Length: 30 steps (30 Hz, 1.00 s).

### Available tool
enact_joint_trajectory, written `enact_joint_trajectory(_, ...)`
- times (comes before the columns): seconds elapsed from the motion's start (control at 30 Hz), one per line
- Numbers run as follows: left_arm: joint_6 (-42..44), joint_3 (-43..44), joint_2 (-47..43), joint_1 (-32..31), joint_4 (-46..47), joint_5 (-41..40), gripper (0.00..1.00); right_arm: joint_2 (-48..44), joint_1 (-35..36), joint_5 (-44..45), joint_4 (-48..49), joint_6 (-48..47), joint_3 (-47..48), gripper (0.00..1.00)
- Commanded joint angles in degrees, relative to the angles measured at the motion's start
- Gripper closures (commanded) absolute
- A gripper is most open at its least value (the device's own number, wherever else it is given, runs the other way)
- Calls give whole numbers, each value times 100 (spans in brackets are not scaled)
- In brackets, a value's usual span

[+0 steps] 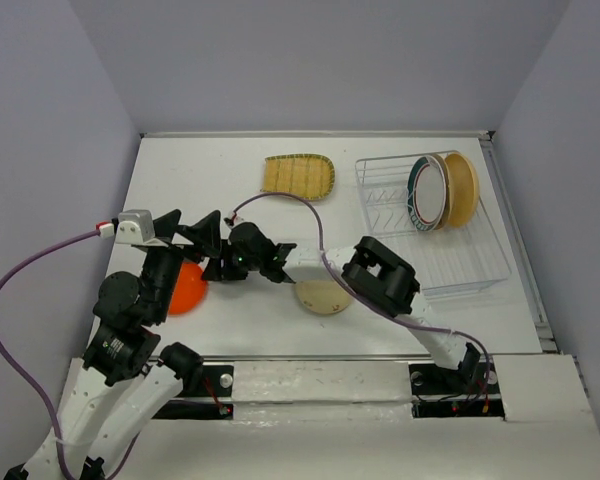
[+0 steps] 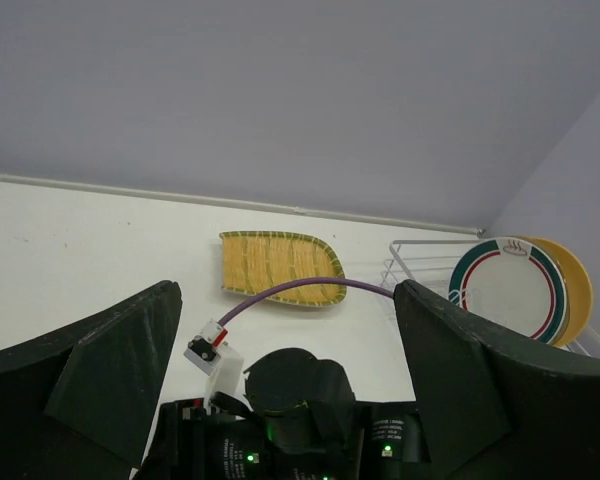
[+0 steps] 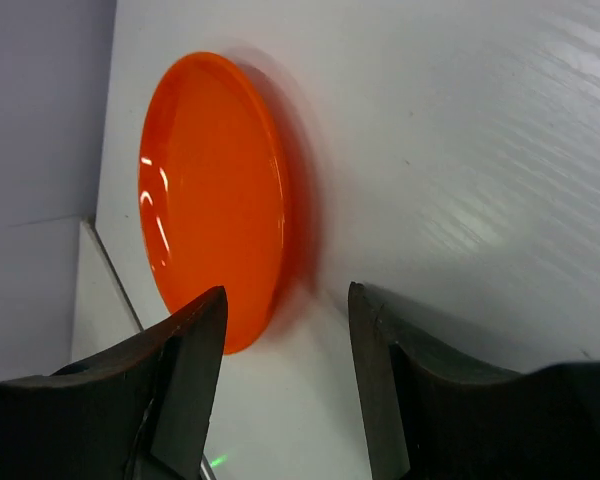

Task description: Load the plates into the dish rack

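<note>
While the left gripper [image 2: 285, 290] hangs with its jaws spread to the full and nothing in them, we see the right gripper [image 3: 285, 295] about half open. It also holds nothing, and its fingers are close by the rim of the small orange plate [image 3: 212, 195]. That plate is glossy, plain and round. It lies at 8 o'clock on the table [image 1: 230, 330], partly under the left arm. A pale beige plate [image 1: 320, 298] lies near 6 o'clock, half hidden by the right arm; we cannot make out any pattern on it. At 12 o'clock rests the ribbed yellow-green oblong plate [image 1: 298, 176], one end cut square. The dish rack [image 1: 450, 262], of thin white wire, stands at 2 o'clock. At its far end two plates stand upright side by side: a white plate with a teal and red rim [image 1: 428, 194] and a plain tan plate [image 1: 464, 188] behind it. The table is matt white, closed in by bare lilac-grey walls [image 1: 310, 60]. A purple cable [image 2: 360, 284] arcs over it.
</note>
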Motion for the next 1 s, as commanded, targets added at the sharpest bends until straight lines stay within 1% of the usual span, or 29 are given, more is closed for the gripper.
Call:
enact_joint_trajectory(0.0,-36,-42,22,24,356,25,1,510,30,-398,564,747,524,43)
enact_joint_trajectory(0.17,-36,-51,-4,24,347,16,1,942,31,-477,616,1221,841,46)
enact_joint_trajectory(0.2,-45,-51,-4,24,347,34,1,978,31,-512,643,1266,867,49)
enact_joint_trajectory(0.23,-53,-51,-4,24,356,43,1,1039,31,-582,678,1371,894,54)
enact_joint_trajectory(0.27,-45,-42,-4,24,356,51,1,1048,31,-600,704,1398,894,58)
enact_joint_trajectory(0.3,-45,-42,-4,24,356,60,1,1066,31,-609,713,1398,911,66)
enact_joint_trajectory(0.4,-45,-51,-4,24,356,43,1,987,31,-600,696,1354,912,84)
enact_joint_trajectory(0.43,-45,-51,-4,24,356,25,1,926,31,-496,704,1302,833,93)
enact_joint_trajectory(0.53,-45,-51,-4,33,356,60,1,461,-92,-154,783,986,456,93)
enact_joint_trajectory(0.57,-53,-51,4,24,365,69,1,268,-92,-39,818,863,307,93)
enact_joint_trajectory(0.6,-62,-60,4,24,365,104,1,-195,-153,101,845,575,131,93)
enact_joint_trajectory(0.63,-62,-60,13,24,374,113,1,-469,-232,425,845,180,-253,93)
enact_joint_trajectory(0.7,-62,-60,31,24,374,157,1,-1075,-364,830,784,-270,-668,93)
enact_joint_trajectory(0.73,-71,-60,31,33,374,183,1,-1731,-556,1328,636,-524,-888,93)
enact_joint_trajectory(0.77,-71,-60,39,24,383,209,1,-2077,-671,1586,512,-770,-1325,93)
enact_joint_trajectory(0.8,-71,-60,74,24,383,288,1,-2437,-794,1875,398,-1286,-1556,93)
enact_joint_trajectory(0.83,-88,-68,92,24,391,350,1,-2798,-917,2183,258,-1578,-1767,93)
enact_joint_trajectory(0.87,-97,-68,136,24,400,481,1,-3506,-1171,2917,-57,-2086,-2169,93)
enact_joint_trajectory(0.9,-106,-60,162,7,400,543,1,-3844,-1295,3368,-217,-2335,-2339,93)
enact_joint_trajectory(0.93,-106,-60,189,15,409,613,1,-4439,-1549,4173,-593,-2572,-2480,93)
enact_joint_trajectory(0.97,-106,-42,259,7,409,736,1,-4723,-1682,4485,-762,-3001,-2742,93)
